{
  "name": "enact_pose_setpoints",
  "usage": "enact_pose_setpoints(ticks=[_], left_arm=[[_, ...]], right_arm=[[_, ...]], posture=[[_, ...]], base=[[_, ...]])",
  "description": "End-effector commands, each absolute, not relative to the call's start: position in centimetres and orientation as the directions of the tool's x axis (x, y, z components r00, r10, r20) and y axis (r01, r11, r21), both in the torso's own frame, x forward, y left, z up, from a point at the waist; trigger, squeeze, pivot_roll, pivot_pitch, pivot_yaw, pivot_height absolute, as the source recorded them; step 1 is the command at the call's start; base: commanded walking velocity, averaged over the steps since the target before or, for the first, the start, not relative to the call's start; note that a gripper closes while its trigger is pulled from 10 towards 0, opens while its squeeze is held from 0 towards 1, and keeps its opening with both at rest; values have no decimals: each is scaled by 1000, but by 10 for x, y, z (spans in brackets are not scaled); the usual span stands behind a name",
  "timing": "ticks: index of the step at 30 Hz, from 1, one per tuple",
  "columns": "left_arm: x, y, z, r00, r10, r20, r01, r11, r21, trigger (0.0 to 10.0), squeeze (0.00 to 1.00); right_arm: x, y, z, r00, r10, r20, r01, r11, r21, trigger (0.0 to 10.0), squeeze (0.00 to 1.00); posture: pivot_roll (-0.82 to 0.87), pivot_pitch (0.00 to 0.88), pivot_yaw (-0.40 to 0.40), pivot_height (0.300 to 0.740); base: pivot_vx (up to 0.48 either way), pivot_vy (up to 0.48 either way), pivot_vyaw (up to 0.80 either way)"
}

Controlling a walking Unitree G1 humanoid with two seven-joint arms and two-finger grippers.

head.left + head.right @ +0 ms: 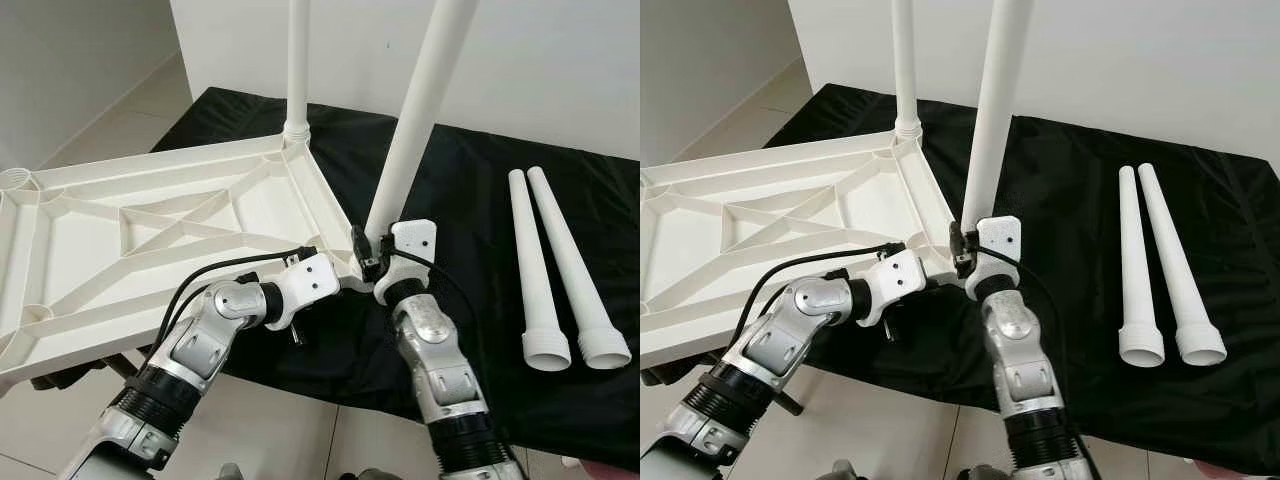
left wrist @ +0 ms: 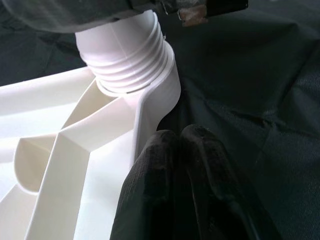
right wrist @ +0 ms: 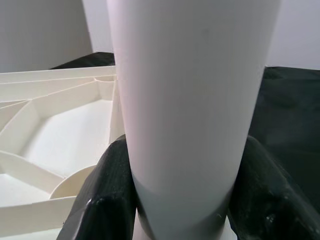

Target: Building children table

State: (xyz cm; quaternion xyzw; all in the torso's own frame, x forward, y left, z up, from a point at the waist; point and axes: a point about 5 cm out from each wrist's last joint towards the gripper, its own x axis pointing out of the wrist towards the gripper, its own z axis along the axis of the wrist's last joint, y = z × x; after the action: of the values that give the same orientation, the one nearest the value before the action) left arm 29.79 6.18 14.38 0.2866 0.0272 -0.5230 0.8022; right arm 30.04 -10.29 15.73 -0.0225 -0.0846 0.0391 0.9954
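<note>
Seating the tapered white plastic leg [image 1: 415,130], clamped in the right gripper [image 3: 182,200], squarely into the inverted white ribbed tabletop's [image 1: 150,225] corner socket just below, braced by the closed-fingered left gripper [image 2: 182,165].

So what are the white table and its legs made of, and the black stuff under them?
The upside-down tabletop looks like moulded white plastic: smooth, slightly glossy, with thin criss-cross ribs. The leg held by the right gripper and the two loose legs look the same, with ridged ends. The black cover seems to be cloth: matte and wrinkled.
</note>
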Motion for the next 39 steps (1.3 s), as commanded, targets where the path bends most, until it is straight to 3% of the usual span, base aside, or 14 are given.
enact_pose_setpoints(ticks=[1,5,16,17,19,20,35,36,39], left_arm=[[296,60,144,429,-832,-351,863,263,432,10000,0],[296,61,145,428,-832,-352,863,262,432,10000,0],[296,61,145,428,-832,-353,863,261,431,10000,0],[296,61,145,428,-832,-353,863,261,432,10000,0],[296,61,145,427,-832,-353,863,260,432,10000,0],[296,61,145,427,-833,-353,864,260,432,10000,0],[296,59,145,424,-836,-350,865,258,430,10000,0],[296,58,145,423,-837,-348,865,259,430,10000,0],[296,57,146,421,-838,-346,865,258,430,10000,0]], right_arm=[[298,-119,142,994,-61,94,69,994,-83,10000,0],[296,-119,139,986,-147,84,156,981,-117,10000,0],[295,-116,140,989,-123,79,130,988,-78,10000,0],[295,-116,140,990,-114,79,120,990,-70,10000,122],[295,-115,140,991,-110,79,115,991,-64,10000,122],[294,-114,140,992,-101,78,105,993,-51,10000,1000],[300,-118,147,994,-10,111,15,999,-43,10000,1000],[302,-120,147,993,37,109,-33,999,-39,10000,0],[308,-128,148,991,86,105,-84,996,-29,10000,0]], posture=[[-37,35,3,740],[-36,38,4,740],[-38,43,6,740],[-38,43,5,740],[-38,43,5,740],[-38,43,6,740],[-44,34,6,740],[-46,32,5,740],[-47,30,4,740]], base=[[0,0,0],[0,0,0],[0,0,0],[0,0,0],[0,0,0],[0,0,0],[0,0,0],[0,0,0],[0,0,0]])
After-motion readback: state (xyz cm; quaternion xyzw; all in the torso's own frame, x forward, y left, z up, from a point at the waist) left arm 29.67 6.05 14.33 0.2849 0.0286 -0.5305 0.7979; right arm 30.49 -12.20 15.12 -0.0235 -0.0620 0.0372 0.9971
